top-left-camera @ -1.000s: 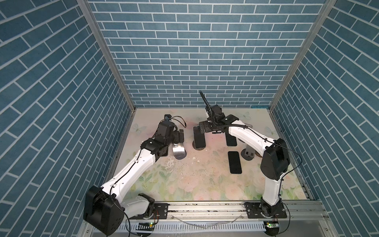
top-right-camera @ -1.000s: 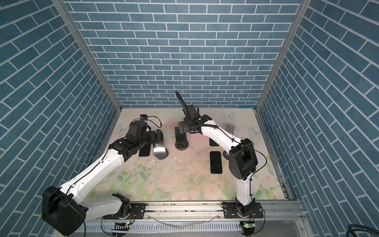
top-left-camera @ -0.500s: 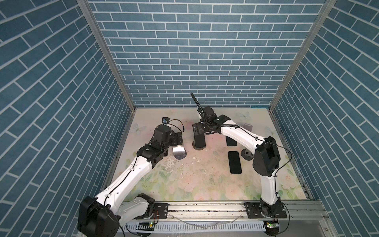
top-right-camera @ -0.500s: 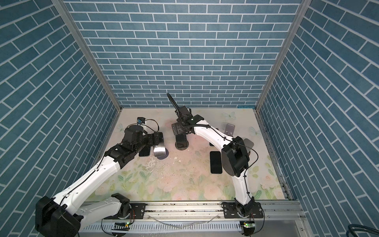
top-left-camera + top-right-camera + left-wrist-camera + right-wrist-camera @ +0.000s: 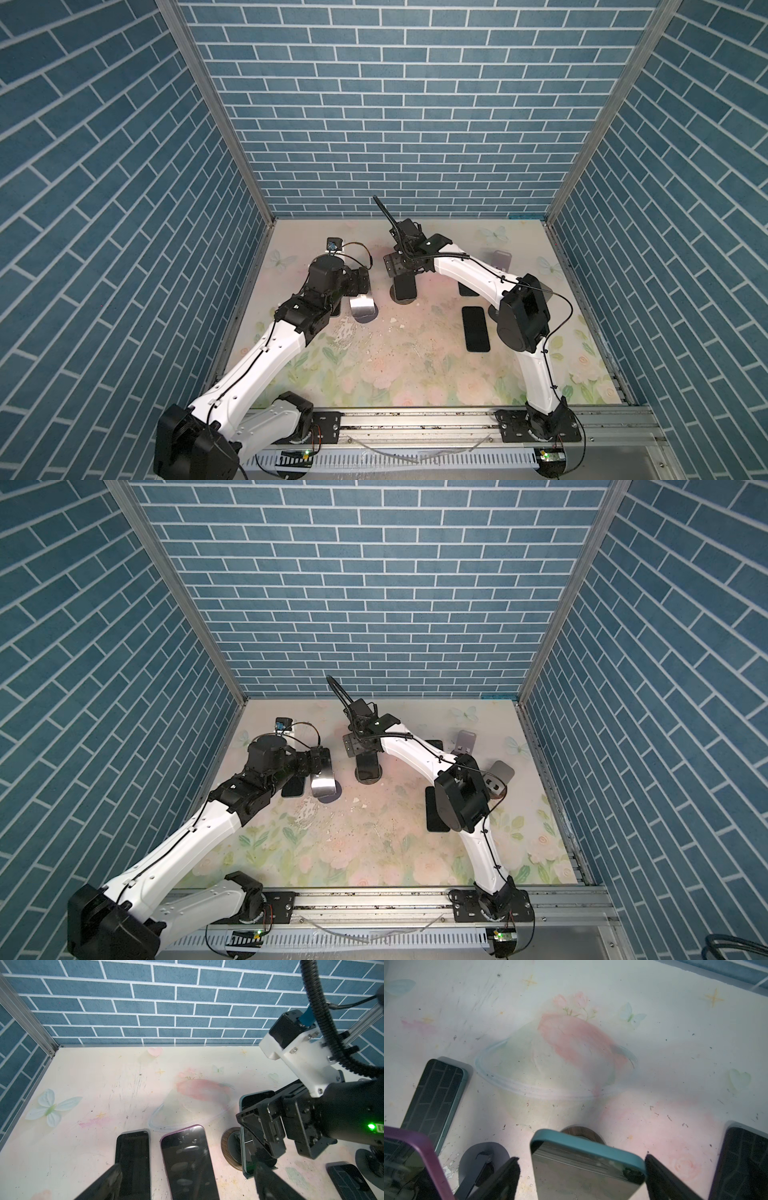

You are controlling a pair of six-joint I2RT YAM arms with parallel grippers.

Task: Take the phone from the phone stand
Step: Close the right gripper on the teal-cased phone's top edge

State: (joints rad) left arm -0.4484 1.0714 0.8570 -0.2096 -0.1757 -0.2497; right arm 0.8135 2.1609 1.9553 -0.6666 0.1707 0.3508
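Teal-cased phone (image 5: 587,1167) on its stand (image 5: 581,1130): my right gripper (image 5: 581,1158) straddles it, jaws spread, not clamped; left gripper (image 5: 187,1165) gapes wide

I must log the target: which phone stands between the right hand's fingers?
The teal-cased phone on the round wood-rimmed stand; the right hand straddles it, while the purple-cased phone stands aside.

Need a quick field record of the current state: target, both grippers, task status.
target: teal-cased phone, propped on a wooden-based stand
right gripper: open, one finger on each side of the teal-cased phone, gap showing on one side
left gripper: open, holding nothing; purple-cased phone in view between its fingers
task status: teal-cased phone not yet lifted off
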